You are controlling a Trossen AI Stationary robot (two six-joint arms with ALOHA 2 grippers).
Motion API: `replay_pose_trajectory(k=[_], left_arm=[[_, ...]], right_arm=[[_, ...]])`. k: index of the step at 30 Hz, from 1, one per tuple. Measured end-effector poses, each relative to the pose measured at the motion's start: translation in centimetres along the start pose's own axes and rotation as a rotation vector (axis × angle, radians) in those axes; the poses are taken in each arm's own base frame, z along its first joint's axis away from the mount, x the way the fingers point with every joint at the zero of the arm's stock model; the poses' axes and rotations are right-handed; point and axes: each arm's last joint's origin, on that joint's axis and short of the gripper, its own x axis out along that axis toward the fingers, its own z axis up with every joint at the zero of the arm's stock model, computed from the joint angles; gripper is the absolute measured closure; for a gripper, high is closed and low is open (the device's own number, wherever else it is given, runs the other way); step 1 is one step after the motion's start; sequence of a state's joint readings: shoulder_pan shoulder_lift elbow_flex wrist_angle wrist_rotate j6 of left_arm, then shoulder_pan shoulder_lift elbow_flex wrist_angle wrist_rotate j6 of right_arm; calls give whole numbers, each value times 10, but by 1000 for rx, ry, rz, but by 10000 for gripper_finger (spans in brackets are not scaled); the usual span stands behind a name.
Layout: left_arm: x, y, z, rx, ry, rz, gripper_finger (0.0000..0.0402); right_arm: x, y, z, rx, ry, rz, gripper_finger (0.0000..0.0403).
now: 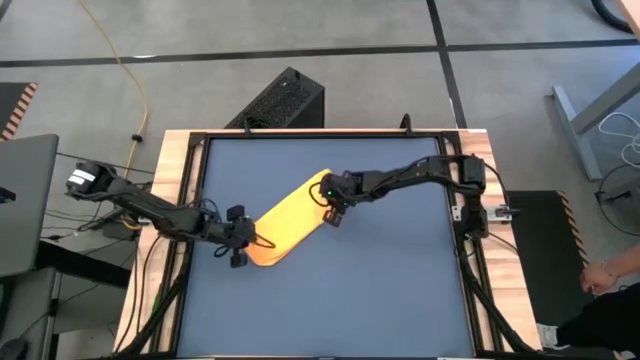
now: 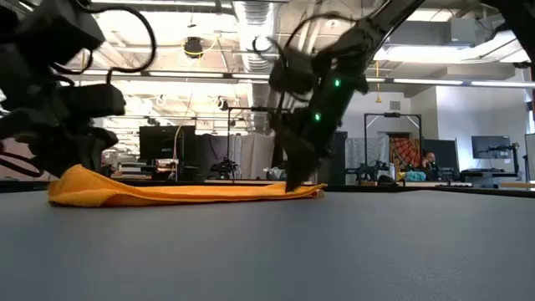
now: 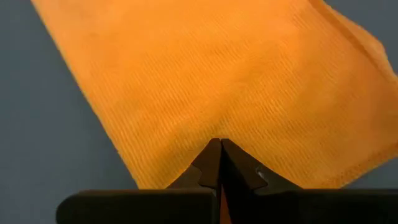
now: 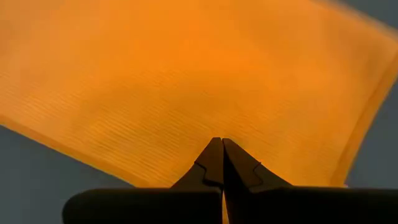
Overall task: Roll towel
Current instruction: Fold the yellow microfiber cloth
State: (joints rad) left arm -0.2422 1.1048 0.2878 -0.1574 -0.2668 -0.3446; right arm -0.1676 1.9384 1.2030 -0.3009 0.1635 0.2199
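Observation:
The yellow towel (image 1: pixel 287 222) lies on the dark table as a long folded strip, slanting from near left to far right. My left gripper (image 1: pixel 243 246) is shut on its near-left end, which stands slightly raised in the low view (image 2: pixel 79 180). My right gripper (image 1: pixel 329 207) is shut on the far-right end (image 2: pixel 301 191). The rest of the strip lies flat on the table. The white tag does not show. My left gripper pinches the towel's near-left end (image 3: pixel 214 134) between its two shut fingers, coming from the table's left, slanting down. A sliver of cloth shows between the fingers. That end is raised a little; the rest lies on the table. My right gripper pinches the towel near its far-right end (image 4: pixel 217 130) between its two shut fingers, coming from above, pointing down. A sliver of cloth shows between the fingers. The cloth there lies low on the table, slack.
The dark table top (image 1: pixel 380 290) is framed by a black rail on a wooden base (image 1: pixel 175 200). A black box (image 1: pixel 280 100) stands on the floor beyond the far edge. A person's hand (image 1: pixel 600 272) shows at the right, off the table.

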Motion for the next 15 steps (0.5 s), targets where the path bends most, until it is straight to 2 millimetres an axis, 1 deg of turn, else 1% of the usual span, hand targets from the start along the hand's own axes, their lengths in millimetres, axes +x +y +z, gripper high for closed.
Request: replay_pose_trajectory(k=[5,10,12,15], left_arm=[[8,17,3,-37,21,106,402],[7,34,12,-48,16,265,401],[5,37,20,-41,9,281,402],[0,37,34,-12,2,249,401]], right_arm=[[7,1,-3,-4,26,7,385],[6,6,-4,0,25,17,385],[6,6,-4,0,23,13,385],[5,6,-2,3,21,1,385]])
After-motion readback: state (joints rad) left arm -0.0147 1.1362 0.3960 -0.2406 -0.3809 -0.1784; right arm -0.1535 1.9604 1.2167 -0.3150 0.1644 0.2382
